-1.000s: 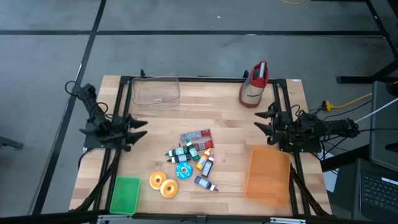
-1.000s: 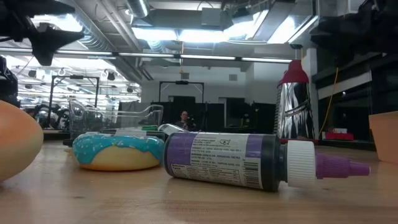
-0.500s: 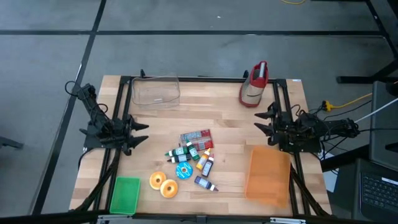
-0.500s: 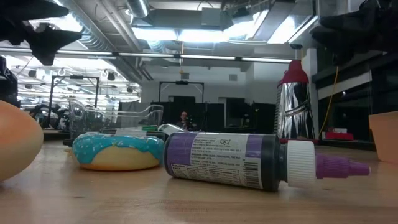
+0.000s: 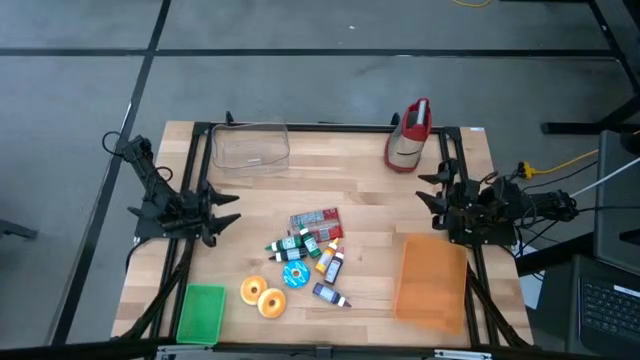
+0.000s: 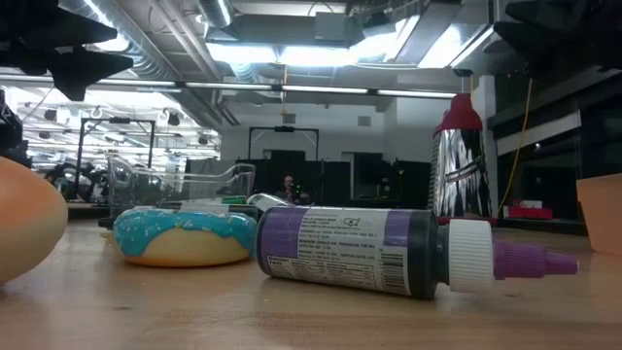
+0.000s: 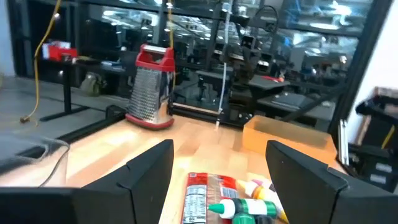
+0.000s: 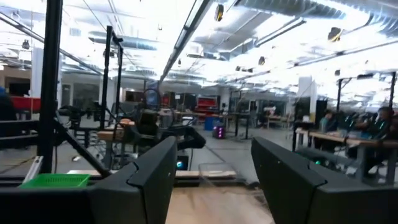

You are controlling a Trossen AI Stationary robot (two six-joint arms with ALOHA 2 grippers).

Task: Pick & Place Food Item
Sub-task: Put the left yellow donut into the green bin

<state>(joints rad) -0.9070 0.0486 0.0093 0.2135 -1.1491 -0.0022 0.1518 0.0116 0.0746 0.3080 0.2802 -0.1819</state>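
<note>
Both wrists have rolled a bit since earlier, nothing on the table shifted; left gripper [image 5: 222,214] and right gripper [image 5: 432,197] sit w/ fingers wide, empty. Step looks like pre-reach: next move needs one arm in toward the blue-frosted doughnut [image 5: 295,275], which lies well apart from both, between them.

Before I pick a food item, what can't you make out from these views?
- Labels on the small bottles: too small in the high view.
- Packet: cut off by the left wrist view's bottom edge.
- Orange donut: cut off by the low view's left edge.
- Orange bin: cut off at the low view's right edge.
- Table items near the right claw: its view looks over them into the room.
</note>
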